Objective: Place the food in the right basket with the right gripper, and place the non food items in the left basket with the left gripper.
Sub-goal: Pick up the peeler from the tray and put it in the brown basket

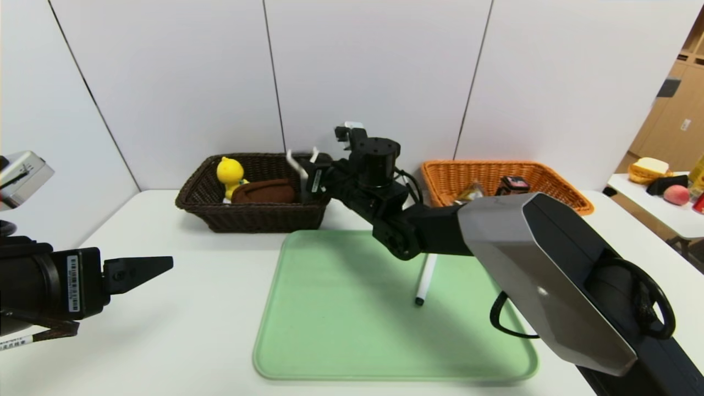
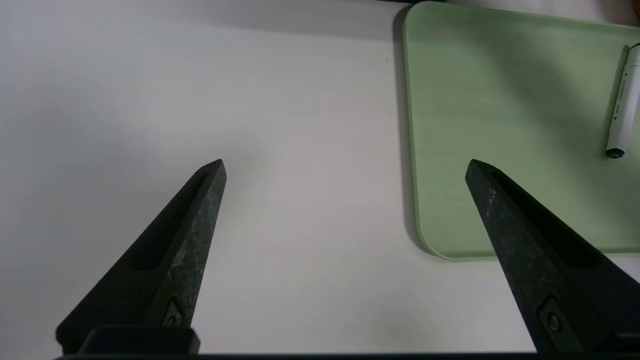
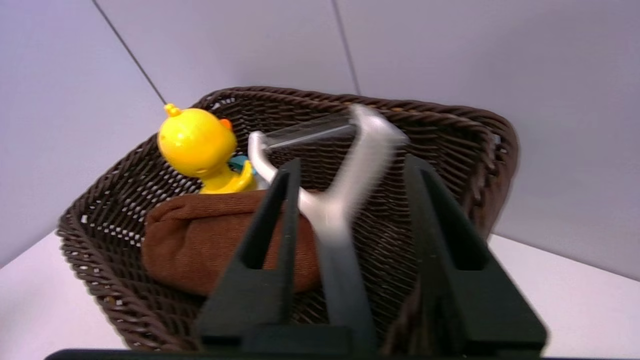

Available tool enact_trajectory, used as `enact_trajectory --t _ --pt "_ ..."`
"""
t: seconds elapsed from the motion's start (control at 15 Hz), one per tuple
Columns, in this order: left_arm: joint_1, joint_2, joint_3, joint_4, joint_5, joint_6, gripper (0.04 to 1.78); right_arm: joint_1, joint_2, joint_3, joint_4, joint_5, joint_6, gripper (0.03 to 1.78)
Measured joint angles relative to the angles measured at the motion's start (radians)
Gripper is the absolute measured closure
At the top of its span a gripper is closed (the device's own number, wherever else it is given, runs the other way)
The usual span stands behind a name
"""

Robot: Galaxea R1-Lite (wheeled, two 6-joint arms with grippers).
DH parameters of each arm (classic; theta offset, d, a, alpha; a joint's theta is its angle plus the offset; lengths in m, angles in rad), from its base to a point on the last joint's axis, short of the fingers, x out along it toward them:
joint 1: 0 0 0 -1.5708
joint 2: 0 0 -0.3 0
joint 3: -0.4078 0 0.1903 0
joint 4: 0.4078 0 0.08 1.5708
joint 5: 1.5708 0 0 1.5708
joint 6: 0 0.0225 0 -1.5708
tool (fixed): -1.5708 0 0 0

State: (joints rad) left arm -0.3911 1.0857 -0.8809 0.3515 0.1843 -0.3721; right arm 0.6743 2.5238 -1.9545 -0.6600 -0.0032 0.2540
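Silver Y-shaped peeler [image 3: 334, 200] between the two black fingers [image 3: 270, 235] of the right hand [image 1: 308, 171], blade end out past the fingertips and over the dark brown basket [image 3: 450, 150]. Blurred in the right wrist view, so hard to tell whether still touching a finger or already loose; a clear gap on the side of the wider-set finger. Right hand partly open, not clamped on the handle. Just beyond and below the fingertips, inside that basket: a yellow duck toy [image 3: 200, 147] standing against the far wall, and a brown cloth pouch [image 3: 200, 245] lying in front of it. Seen from the head, right hand at the near right corner of the dark basket, arm stretched across from the robot's right.

Behind the right arm's wrist, on the robot's right, an orange basket [image 1: 467, 176] with a few small packaged items [image 1: 514, 184] in it, too small to name. Below the arm, a green tray [image 1: 330, 308] on the white tabletop [image 1: 181, 330], with a white marker pen [image 1: 426, 278] lying on it, dark tip toward the robot.

Left hand [image 2: 345, 165] well above bare tabletop, off the tray's near left corner, fingers spread wide and holding nothing. Marker well off to that hand's right, on the tray.
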Motion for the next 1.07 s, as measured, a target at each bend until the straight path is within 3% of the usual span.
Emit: enact_trajectory --t 0.33,0.6,0.8,0.93,1.07 --pt "0.000 0.007 -0.016 -0.008 0.003 0.007 0.13 -0.004 -0.020 0.000 0.003 -0.014 -0.001 0.61" --pt "-0.001 0.082 -0.206 -0.012 0.001 0.013 0.13 -0.007 -0.156 0.003 0.078 -0.063 -0.011 0.40" --pt "-0.051 0.207 -0.424 0.048 0.001 0.034 0.13 -0.037 -0.333 0.010 0.308 -0.089 -0.015 0.31" --pt "-0.109 0.309 -0.538 0.089 0.000 0.043 0.13 -0.093 -0.468 0.010 0.549 -0.084 -0.033 0.26" --pt "-0.173 0.425 -0.648 0.103 0.000 0.042 0.13 -0.192 -0.593 0.010 0.813 -0.078 -0.085 0.22"
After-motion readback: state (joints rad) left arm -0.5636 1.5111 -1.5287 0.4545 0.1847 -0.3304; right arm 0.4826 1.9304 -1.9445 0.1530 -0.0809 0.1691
